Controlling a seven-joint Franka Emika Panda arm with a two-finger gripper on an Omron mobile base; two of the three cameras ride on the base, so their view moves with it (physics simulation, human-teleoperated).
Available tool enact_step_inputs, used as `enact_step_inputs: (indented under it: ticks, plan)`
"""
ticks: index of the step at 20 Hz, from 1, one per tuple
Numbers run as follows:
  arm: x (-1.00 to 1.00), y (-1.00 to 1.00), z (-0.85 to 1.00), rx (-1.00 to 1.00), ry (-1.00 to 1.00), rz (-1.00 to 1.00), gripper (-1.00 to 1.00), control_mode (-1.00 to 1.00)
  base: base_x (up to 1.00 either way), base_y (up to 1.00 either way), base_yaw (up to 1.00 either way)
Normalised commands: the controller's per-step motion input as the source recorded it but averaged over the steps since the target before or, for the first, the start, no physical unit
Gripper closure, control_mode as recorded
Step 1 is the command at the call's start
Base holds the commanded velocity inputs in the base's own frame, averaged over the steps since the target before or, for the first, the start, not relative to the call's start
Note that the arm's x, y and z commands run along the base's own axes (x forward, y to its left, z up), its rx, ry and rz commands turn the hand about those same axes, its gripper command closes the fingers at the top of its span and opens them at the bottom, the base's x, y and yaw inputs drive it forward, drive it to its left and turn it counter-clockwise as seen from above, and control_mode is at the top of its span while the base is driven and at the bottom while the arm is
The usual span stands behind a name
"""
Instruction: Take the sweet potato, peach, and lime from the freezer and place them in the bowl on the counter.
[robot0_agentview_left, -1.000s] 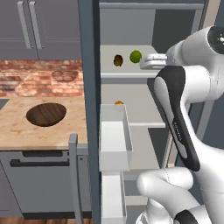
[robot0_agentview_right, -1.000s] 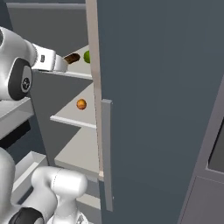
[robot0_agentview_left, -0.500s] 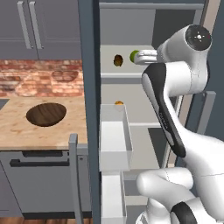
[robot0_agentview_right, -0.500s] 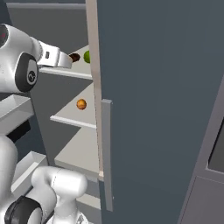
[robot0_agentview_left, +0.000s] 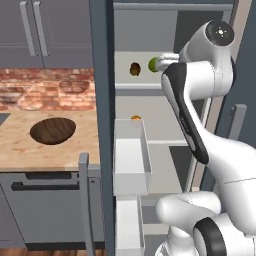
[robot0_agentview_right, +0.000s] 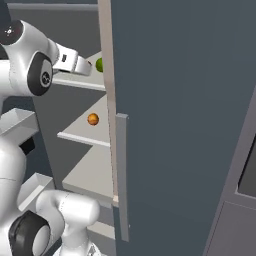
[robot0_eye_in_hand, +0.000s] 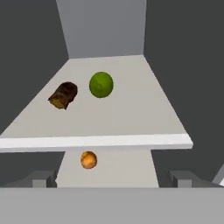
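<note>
Sweet potato: dark brown lump on the upper freezer shelf, lying just left of the lime, the two near each other but apart.
Lime: bright green ball on the same shelf, slightly farther back than the sweet potato.
Peach: orange ball on the lower shelf, alone, near its front.
Freezer: dark blue-grey unit, doors standing open; white door bin on the left door.
Gripper: at the front edge of the upper shelf, facing the lime and sweet potato; jaws spread wide, holding nothing.
Bowl: dark wooden, shallow, on the table left of the freezer, well apart from the fruits.
</note>
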Motion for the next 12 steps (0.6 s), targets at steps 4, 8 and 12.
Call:
enact_step_inputs:
  ticks: [4, 8, 12]
  plan:
    - [0.18, -0.15, -0.01, 0.0, 0.0, 0.0, -1.0, -1.0, 0.0, 0.0, 0.0]
    - [0.24, 0.0, 0.0, -0.01, -0.01, 0.0, -1.0, -1.0, 0.0, 0.0, 0.0]
    - [0.21, 0.0, 0.0, -0.01, 0.0, 0.0, -1.0, -1.0, 0.0, 0.0, 0.0]
